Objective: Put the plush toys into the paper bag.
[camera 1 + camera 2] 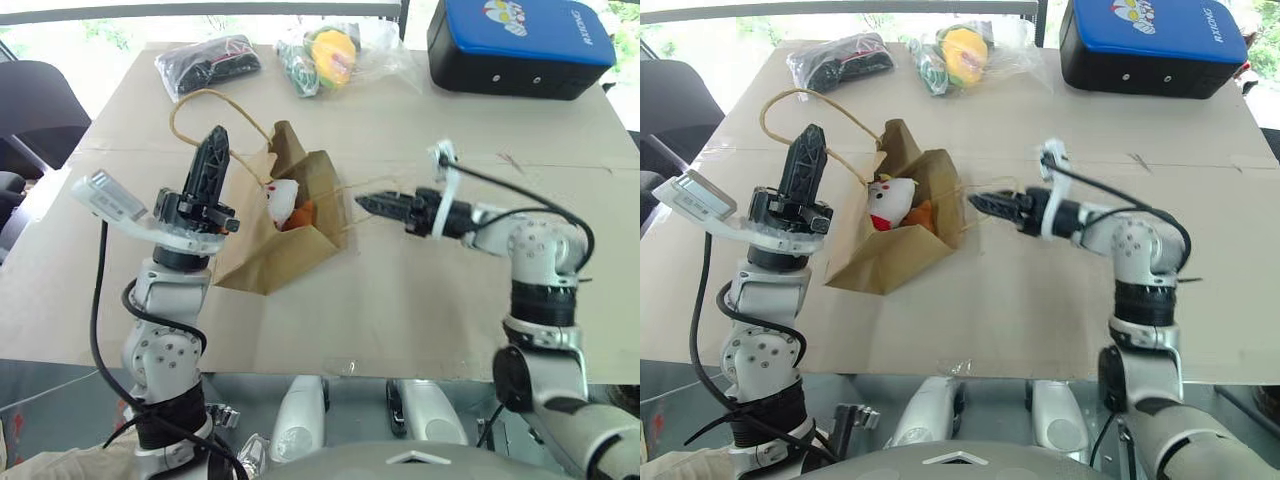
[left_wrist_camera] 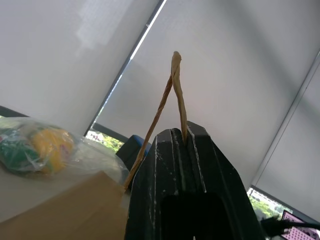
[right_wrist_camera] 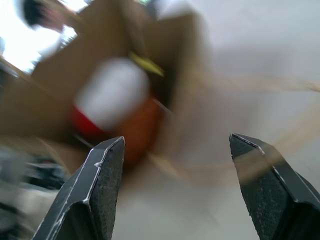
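Note:
The brown paper bag [image 1: 262, 255] lies tilted on the table with its mouth facing my right gripper. Inside the mouth sit the plush toys: the white one [image 1: 283, 199] with a red end, and an orange-faced one [image 1: 306, 213] beside it. My left gripper [image 1: 217, 138] points upward at the bag's left side and is shut on one tan cord handle [image 2: 176, 75], which loops up and back behind it. My right gripper [image 1: 364, 203] points level toward the bag's mouth, just outside it near the second handle. Its fingers [image 3: 107, 165] stand open and empty, with the white toy [image 3: 112, 90] beyond them.
At the table's far edge lie a black item in a clear bag [image 1: 208, 62], yellow-green things in plastic wrap [image 1: 325, 55] and a blue-topped black case [image 1: 520, 45]. A dark chair [image 1: 35, 105] stands at the left. Brown cardboard [image 1: 420, 300] covers the table.

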